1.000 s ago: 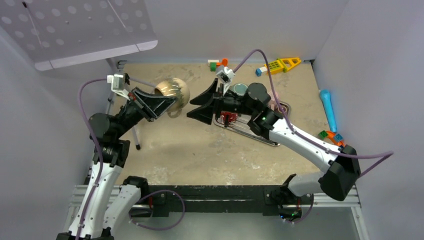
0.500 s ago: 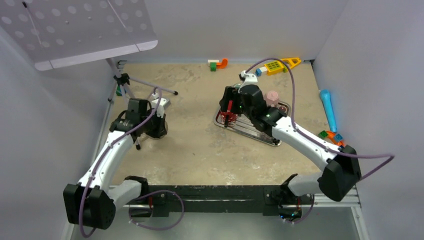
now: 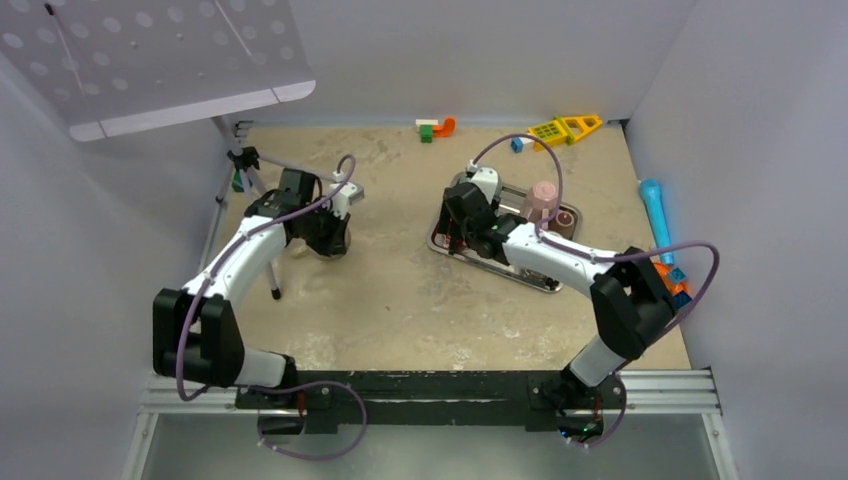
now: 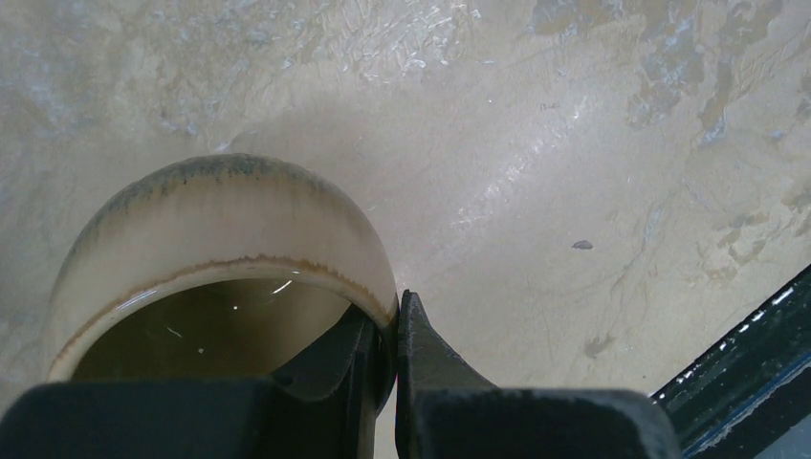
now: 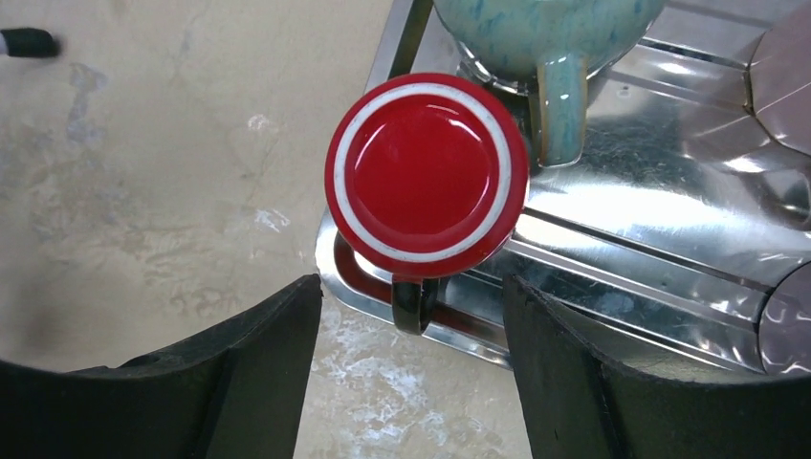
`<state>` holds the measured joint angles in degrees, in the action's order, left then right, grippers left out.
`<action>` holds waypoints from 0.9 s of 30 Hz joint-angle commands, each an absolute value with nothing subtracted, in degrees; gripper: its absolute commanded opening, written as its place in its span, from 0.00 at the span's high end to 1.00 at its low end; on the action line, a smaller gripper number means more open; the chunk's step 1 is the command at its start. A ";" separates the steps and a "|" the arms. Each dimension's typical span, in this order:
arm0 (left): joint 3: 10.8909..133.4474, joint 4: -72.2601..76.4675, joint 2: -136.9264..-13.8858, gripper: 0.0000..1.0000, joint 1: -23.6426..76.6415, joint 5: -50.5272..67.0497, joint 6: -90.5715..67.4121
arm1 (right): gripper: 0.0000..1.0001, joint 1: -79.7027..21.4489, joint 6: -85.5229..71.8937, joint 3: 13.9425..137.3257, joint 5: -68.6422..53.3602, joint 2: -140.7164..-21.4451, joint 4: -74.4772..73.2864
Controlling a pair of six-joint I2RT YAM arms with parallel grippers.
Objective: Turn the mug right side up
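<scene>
Lower centre, left wrist view: left end effector (image 4: 387, 320) clamped on beige mug (image 4: 220, 210) at rim; thin hold may slip, toppling mug.

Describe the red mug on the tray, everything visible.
The red mug is glossy, ceramic by its look, showing a round red face ringed in white, seemingly its base, so it stands upside down. Its dark handle points toward the camera. It sits at the metal tray's corner, beside a teal mug. The open right gripper hovers short of it.
</scene>
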<state>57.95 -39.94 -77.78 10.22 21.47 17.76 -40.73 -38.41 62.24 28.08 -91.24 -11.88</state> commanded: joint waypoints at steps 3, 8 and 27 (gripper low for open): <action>62.31 -32.25 -86.07 1.00 10.20 27.60 12.19 | 0.29 -41.99 -40.25 63.77 31.77 -93.86 -8.76; 65.46 -32.27 -92.53 1.00 10.20 23.39 10.61 | 0.31 -42.00 -39.38 65.37 30.90 -99.23 -8.55; 70.75 -43.13 -75.12 0.28 10.20 47.00 10.62 | 1.00 -39.51 -37.25 62.12 30.96 -100.11 -5.62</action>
<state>69.36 -38.76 -81.73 10.20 34.37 9.61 -40.21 -38.70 64.12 30.98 -106.34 -9.76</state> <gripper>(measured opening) 0.722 0.172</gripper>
